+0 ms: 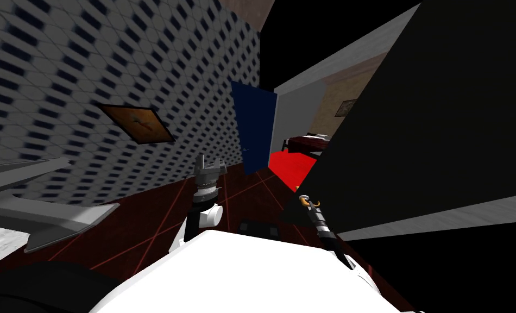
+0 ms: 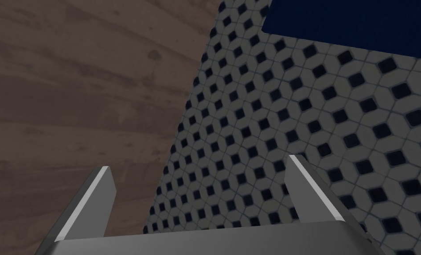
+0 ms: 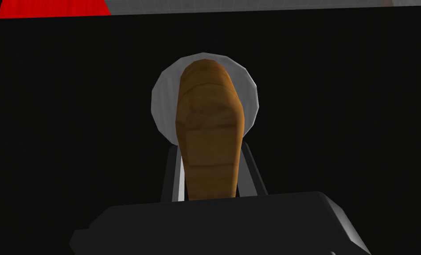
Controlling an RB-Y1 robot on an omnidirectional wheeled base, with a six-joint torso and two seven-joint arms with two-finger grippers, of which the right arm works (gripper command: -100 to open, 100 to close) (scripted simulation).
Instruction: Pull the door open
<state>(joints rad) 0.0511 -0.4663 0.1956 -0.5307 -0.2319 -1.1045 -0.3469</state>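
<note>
**Two fingers clamped on a brown door handle**

One big black door [image 1: 425, 125] took up the right side of the head view. It was a flat, plain, really dark panel with a light grey strip along its edge. The handle [image 3: 209, 133] was a rounded brown lever, kinda wood-looking, sitting on a pale grey round plate [image 3: 161, 102] against the black face. From the head view it sat close to the panel's edge, just past the end of the right forearm.

The right gripper [image 3: 210, 148] was right at it. The lever ran straight down between the two blades, and both fingers [image 3: 175, 172] were squeezed in tight against its sides. The round plate was just beyond the fingertips.

The left gripper [image 1: 208, 163] was held up in front of the chest on the left, well apart from the door, with its blades spread wide and nothing in them.
</note>
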